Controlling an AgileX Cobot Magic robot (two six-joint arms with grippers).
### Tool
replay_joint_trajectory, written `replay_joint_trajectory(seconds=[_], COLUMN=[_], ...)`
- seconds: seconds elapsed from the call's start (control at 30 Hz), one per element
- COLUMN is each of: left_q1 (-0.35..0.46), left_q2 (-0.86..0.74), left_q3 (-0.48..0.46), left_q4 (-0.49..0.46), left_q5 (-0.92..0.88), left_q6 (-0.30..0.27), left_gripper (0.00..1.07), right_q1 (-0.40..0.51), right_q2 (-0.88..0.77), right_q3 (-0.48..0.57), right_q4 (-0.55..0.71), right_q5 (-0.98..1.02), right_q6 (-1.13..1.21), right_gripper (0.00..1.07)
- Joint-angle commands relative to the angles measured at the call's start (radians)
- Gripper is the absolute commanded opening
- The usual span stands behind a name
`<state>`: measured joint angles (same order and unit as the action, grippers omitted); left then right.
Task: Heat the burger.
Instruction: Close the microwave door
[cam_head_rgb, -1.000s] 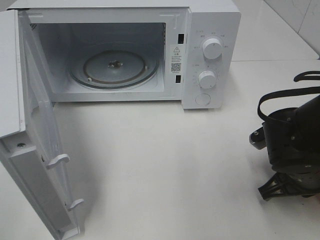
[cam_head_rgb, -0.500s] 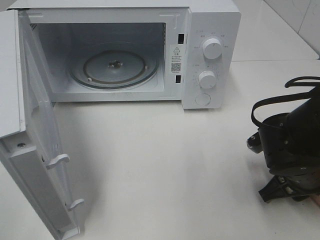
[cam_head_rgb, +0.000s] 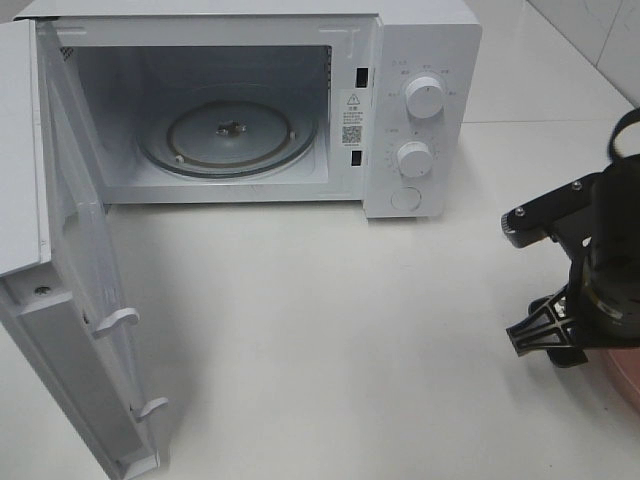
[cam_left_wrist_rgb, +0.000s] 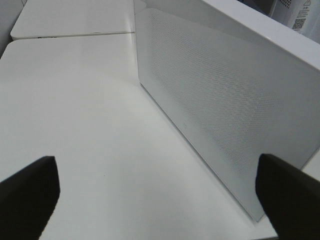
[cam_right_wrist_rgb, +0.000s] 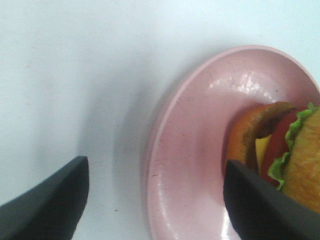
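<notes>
The microwave stood open with nothing inside; the burger sat on its pink plate at the bench's near right. The right hand hung over the plate's rim, spread, holding nothing; loading and heating remained

High camera facing open microwave, left wrist near its door, right wrist above plate
</notes>
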<state>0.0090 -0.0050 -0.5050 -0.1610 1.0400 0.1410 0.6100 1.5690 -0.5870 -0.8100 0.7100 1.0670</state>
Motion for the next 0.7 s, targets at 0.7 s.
replay_joint_trajectory(seconds=[0.7], left_q1=[0.003], left_q2=[-0.017], left_q3=[-0.001], left_q4=[-0.006], left_q5=[-0.008], left_q6=[-0.002], left_gripper=[1.00], right_q1=[-0.004], right_q2=[-0.596], right_q3=[-0.002], right_q4=[0.530], right_q5=[0.151], right_q6=[-0.649], right_gripper=[0.76])
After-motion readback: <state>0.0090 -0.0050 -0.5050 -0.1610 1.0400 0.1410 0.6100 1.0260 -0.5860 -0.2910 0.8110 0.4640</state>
